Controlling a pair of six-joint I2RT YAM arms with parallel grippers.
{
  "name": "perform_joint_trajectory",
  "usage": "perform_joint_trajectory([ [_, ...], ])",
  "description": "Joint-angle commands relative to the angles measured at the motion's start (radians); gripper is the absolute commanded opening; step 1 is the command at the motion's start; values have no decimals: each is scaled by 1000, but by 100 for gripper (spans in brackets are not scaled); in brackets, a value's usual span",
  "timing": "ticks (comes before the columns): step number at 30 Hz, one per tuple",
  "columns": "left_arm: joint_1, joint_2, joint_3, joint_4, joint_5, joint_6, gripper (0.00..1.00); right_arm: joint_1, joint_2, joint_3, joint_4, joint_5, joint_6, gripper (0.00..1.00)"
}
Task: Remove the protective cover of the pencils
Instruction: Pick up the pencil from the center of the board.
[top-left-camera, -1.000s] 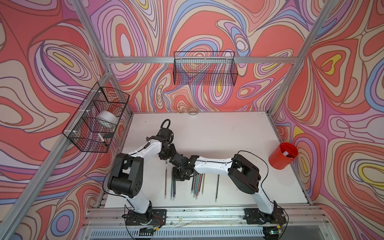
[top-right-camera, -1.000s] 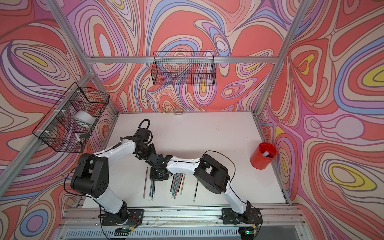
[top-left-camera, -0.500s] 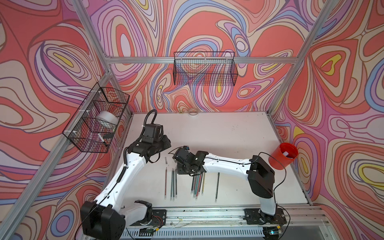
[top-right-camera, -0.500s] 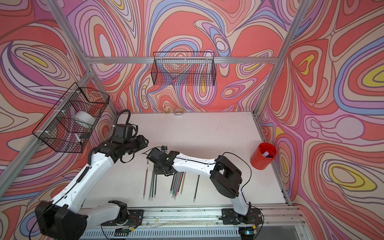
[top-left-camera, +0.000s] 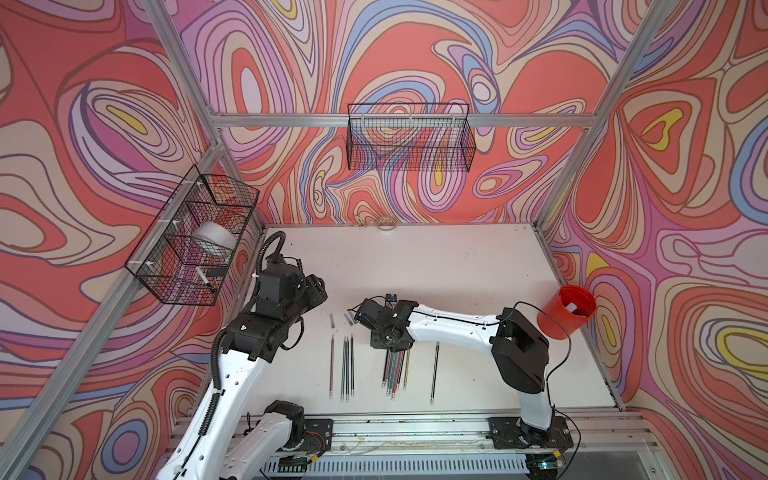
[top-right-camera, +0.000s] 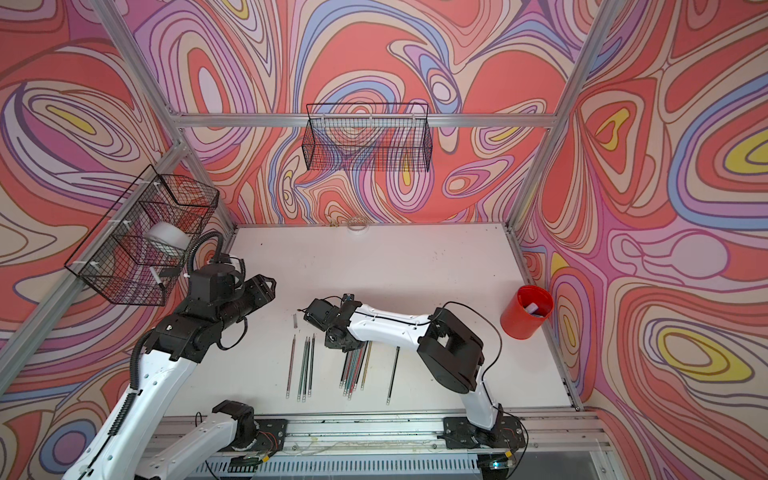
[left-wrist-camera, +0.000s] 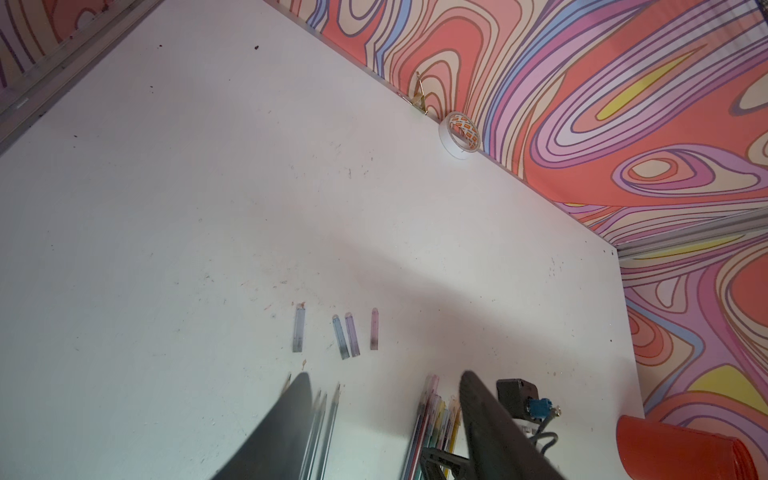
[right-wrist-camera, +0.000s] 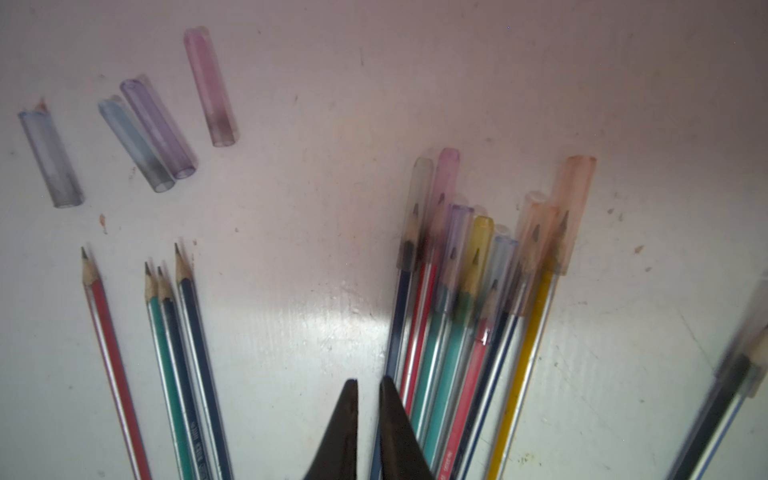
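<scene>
White table (top-left-camera: 457, 266) fills the cell floor, both arms out over it. The left gripper (left-wrist-camera: 384, 376) hangs high over the table's left side, jaws spread wide, nothing between them. The right gripper (right-wrist-camera: 369, 380) is low over the bundle, jaws all but touching. There's only a thin slit between them and nothing pinched in it. Its fingers sit at the bundle's edge, on the side facing the bare pencils.

One wire basket (top-left-camera: 409, 143) hangs on the back wall, another (top-left-camera: 191, 241) on the left wall. The red cup (top-left-camera: 565, 311) stands at the table's right edge.

Now the capped pencils (right-wrist-camera: 453, 316): a tight bundle near the front, tips toward the back wall, each tip inside a translucent sleeve of pink, lavender, yellow, blue or orange. Left of them lie four bare pencils (right-wrist-camera: 174, 332), the red one slightly apart, then green and two dark ones side by side. A lone black pencil (top-left-camera: 434, 368) lies right of the bundle.

The tape roll (left-wrist-camera: 459, 135) leans at the back wall. Four loose covers (right-wrist-camera: 135, 143) lie flat just beyond the bare tips, clear of them. The grey one is alone, blue and lavender touch, and pink is nearest the bundle.
</scene>
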Motion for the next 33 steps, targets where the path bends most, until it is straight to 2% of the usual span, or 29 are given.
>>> perform_joint_trajectory([
  [1, 7, -15, -15, -43, -45, 3, 61, -7, 43, 7, -29, -8, 18, 14],
  [5, 10, 22, 56, -74, -59, 89, 62, -9, 62, 15, -40, -16, 20, 14],
  [8, 12, 73, 183, -193, -134, 191, 63, -12, 71, 12, -40, -18, 22, 14],
  [11, 12, 77, 243, -253, -213, 298, 67, -18, 81, 12, -30, -32, 21, 14],
  [15, 12, 30, 197, -226, -317, 410, 74, -21, 98, 26, -29, -39, 15, 14],
  [17, 12, 2, 141, -193, -342, 412, 75, -21, 107, 29, -29, -44, 14, 13],
  [20, 15, -31, 52, -116, -290, 445, 73, -21, 120, 37, -29, -51, 11, 13],
  [23, 15, -32, 76, -149, -330, 446, 72, -22, 134, 47, -31, -57, 7, 13],
  [33, 15, -83, 42, -115, -333, 462, 75, -24, 171, 73, -56, -67, 7, 14],
])
